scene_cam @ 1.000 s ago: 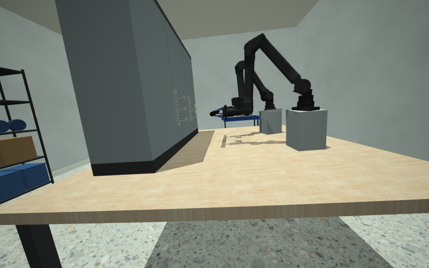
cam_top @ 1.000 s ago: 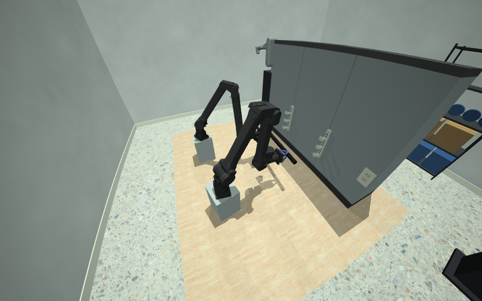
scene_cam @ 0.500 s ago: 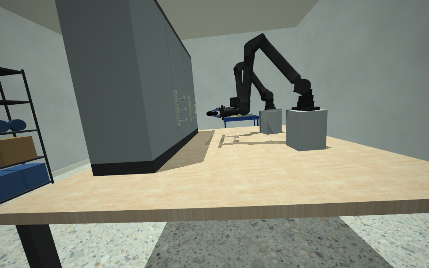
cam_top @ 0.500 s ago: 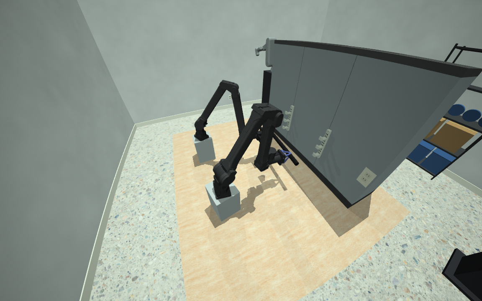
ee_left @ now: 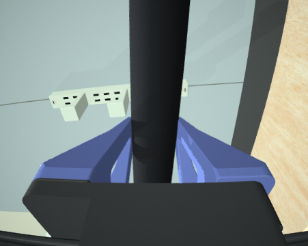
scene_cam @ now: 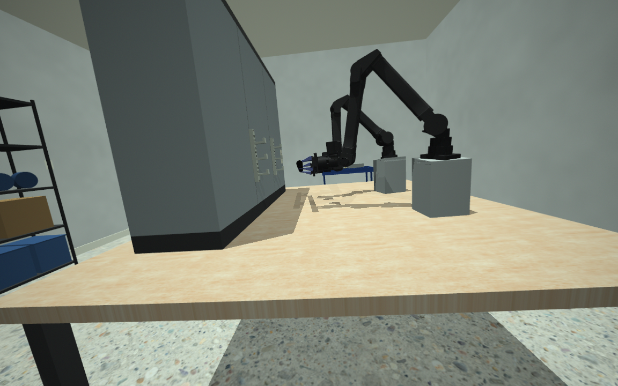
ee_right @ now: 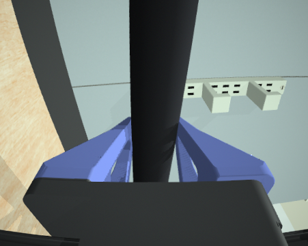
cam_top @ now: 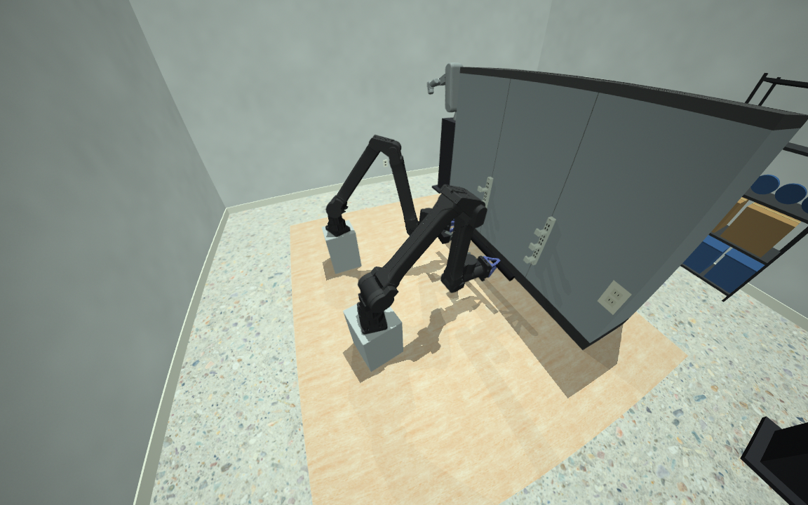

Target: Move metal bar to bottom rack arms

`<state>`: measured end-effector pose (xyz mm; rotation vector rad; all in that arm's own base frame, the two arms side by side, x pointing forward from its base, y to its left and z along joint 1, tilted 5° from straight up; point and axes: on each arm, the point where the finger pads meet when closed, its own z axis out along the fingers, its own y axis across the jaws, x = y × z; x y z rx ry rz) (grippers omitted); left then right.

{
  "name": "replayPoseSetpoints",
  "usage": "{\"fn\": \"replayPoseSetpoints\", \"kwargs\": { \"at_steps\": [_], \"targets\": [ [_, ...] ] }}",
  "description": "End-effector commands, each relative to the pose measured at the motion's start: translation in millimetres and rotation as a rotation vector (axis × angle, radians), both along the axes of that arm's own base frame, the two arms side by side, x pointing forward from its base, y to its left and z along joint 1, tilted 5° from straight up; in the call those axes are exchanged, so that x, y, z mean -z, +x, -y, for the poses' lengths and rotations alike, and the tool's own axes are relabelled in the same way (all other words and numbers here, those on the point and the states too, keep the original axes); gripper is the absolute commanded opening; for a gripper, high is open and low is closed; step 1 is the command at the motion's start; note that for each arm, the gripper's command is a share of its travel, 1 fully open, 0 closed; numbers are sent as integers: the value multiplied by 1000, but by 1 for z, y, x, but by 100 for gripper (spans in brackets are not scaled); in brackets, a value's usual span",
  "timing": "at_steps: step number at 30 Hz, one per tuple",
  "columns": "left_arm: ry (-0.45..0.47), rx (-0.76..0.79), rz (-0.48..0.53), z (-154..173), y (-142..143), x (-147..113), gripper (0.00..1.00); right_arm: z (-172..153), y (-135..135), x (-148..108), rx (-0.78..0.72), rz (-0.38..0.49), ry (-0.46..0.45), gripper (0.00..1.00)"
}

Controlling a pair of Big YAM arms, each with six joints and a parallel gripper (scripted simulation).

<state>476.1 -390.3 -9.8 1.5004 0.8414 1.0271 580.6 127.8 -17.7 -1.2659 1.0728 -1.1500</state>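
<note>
A long black metal bar [cam_top: 505, 270] [ee_left: 158, 51] [ee_right: 160, 51] is held across both grippers, off the rack and in front of the wall. My left gripper [ee_left: 154, 124] [scene_cam: 301, 165] is shut on it. My right gripper [ee_right: 154, 124] [cam_top: 493, 262] is shut on it nearer its other end. The rack's two pale strips [cam_top: 542, 240] [cam_top: 488, 188] [scene_cam: 254, 158] carry three short arms each. In the left wrist view one strip [ee_left: 102, 89] shows two arms, and in the right wrist view the other strip [ee_right: 242, 88] does too. The bar hides the lowest arm in both.
The grey cabinet wall [cam_top: 570, 188] [scene_cam: 210, 143] stands close beyond the bar, with a dark base edge [ee_left: 259, 75] [ee_right: 51, 75]. A gap separates bar and rack in the exterior view. An outlet plate [cam_top: 614, 297] is on the wall. Grey pedestals [cam_top: 374, 344] [scene_cam: 441, 189] carry the arms.
</note>
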Motion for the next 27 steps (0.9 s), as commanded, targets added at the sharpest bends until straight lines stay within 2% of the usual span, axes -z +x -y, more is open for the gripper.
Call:
{"fn": "replayPoseSetpoints", "kwargs": {
  "at_steps": [1, 15, 19, 27],
  "targets": [
    [-128, -21, 59, 11, 25, -44, 0, 20, 8, -16, 52, 39, -44, 0],
    [-128, -21, 59, 20, 43, -53, 0, 18, 28, -29, 52, 39, -44, 0],
    [-128, -21, 59, 25, 56, -73, 0, 16, 34, -33, 52, 39, -44, 0],
    [-128, -21, 59, 27, 64, -80, 0, 14, 47, -41, 52, 39, -44, 0]
  ]
}}
